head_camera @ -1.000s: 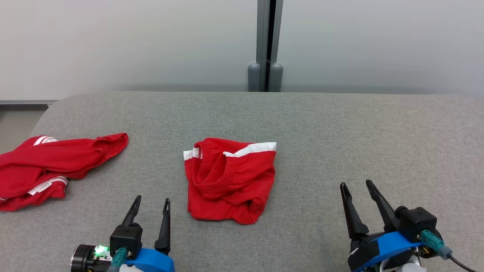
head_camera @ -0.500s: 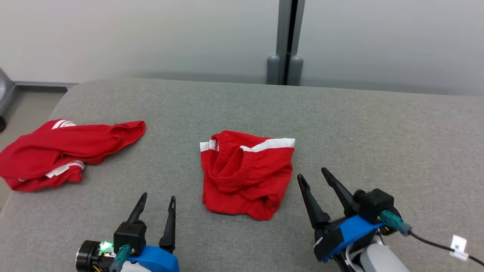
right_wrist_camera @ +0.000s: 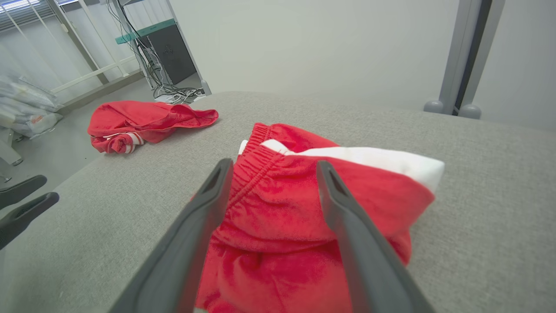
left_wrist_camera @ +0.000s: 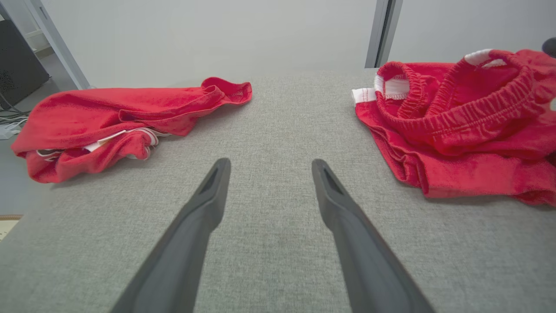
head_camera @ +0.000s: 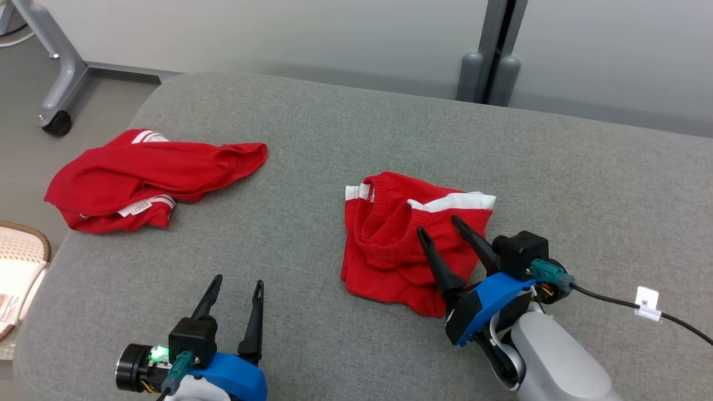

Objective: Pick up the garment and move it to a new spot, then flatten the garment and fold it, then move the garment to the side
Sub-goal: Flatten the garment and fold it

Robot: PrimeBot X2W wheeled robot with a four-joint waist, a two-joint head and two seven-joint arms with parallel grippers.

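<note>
Red folded garment [head_camera: 384,239] lies on the grey surface [head_camera: 312,139]; its near right corner is hidden behind the right tool [head_camera: 437,223], spread wide, empty. Left of the garment, the left tool [head_camera: 238,279] gapes empty too.

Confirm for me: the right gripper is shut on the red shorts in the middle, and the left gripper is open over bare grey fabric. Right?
Not quite: the right gripper is open, fingers spread over the red shorts, not shut on them, as the right wrist view shows. The left gripper is indeed open over bare grey fabric.
</note>
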